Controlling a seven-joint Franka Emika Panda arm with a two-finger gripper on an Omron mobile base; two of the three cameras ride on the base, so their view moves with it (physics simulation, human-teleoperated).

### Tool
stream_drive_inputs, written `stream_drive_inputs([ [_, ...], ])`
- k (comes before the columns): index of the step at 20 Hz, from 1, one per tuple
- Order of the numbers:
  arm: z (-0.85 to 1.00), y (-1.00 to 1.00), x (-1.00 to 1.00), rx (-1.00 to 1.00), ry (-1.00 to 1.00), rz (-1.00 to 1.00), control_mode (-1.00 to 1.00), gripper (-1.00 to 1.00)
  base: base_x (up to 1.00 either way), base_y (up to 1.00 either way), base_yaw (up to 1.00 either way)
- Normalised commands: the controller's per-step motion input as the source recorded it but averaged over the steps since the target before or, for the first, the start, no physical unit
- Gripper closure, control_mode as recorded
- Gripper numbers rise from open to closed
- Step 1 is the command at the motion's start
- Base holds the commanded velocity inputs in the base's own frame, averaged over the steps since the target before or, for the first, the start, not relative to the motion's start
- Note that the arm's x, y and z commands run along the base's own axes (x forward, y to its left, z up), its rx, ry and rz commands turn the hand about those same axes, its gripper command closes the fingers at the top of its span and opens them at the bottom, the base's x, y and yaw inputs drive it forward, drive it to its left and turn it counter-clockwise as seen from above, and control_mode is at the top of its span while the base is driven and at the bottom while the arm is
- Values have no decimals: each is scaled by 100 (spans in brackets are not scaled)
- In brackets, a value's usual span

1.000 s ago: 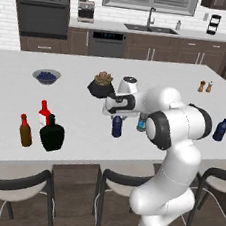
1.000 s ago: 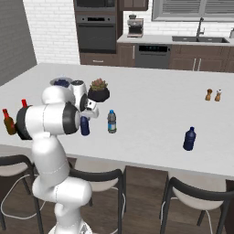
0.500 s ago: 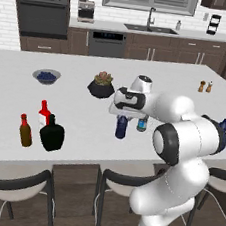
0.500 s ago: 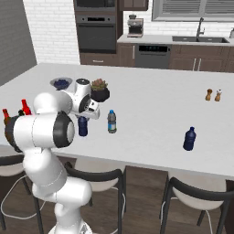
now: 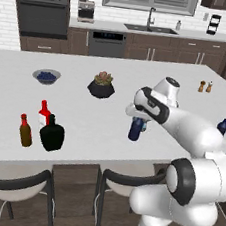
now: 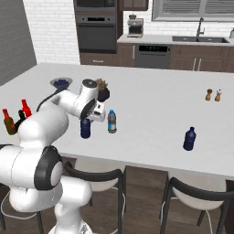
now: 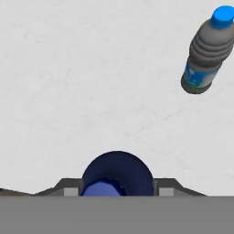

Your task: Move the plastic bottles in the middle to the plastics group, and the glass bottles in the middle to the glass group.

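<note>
**Navy bottle upright between the jaws, plastics group off to the robot's right**

Left end of the worktop (image 5: 107, 134): glass group stands together. Brown bottle (image 5: 25, 131) with red cap, red bottle (image 5: 43, 114) with white label, and the squat black bottle (image 5: 51, 133) just beside them, near touching. Judged: the glass part of the task looks settled.

Middle, near front edge: the gripper (image 5: 137, 119) sits over the navy plastic bottle (image 5: 135, 128). Bottle hangs upright above the worktop, long axis vertical. In the hand view the navy plastic bottle (image 7: 117, 176) shows from above, cap toward the camera, shoulders between the two grey finger blocks at either side. Jaws are closed on the bottle, one each side. Grip is top-down along the bottle's axis, so the closing line crosses it squarely.

Just beside it, toward the robot's right: the clear bottle (image 6: 112, 122) with blue cap and label, also upright, apart from the navy one. The gripper (image 6: 91, 115) is nearer the navy bottle than the clear one.

Far right of the worktop: the plastics group bottle (image 6: 189, 139), navy, alone, well apart from the middle pair. Salt and pepper shakers (image 6: 214, 95) lie farther back.

Judged: with the jaws closed, the carry runs rightward, passing by the clear bottle, which stands on that side and could be clipped if the lift is low.
</note>
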Motion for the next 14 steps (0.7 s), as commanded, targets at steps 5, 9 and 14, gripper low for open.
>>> stream_drive_inputs([
  [5,35,-60,-55,0,0,0,-100,100,0,0,0],
  [9,24,-70,-35,-5,0,0,-100,100,0,0,0],
  [14,12,-76,-22,-9,0,0,-100,100,0,0,0],
])
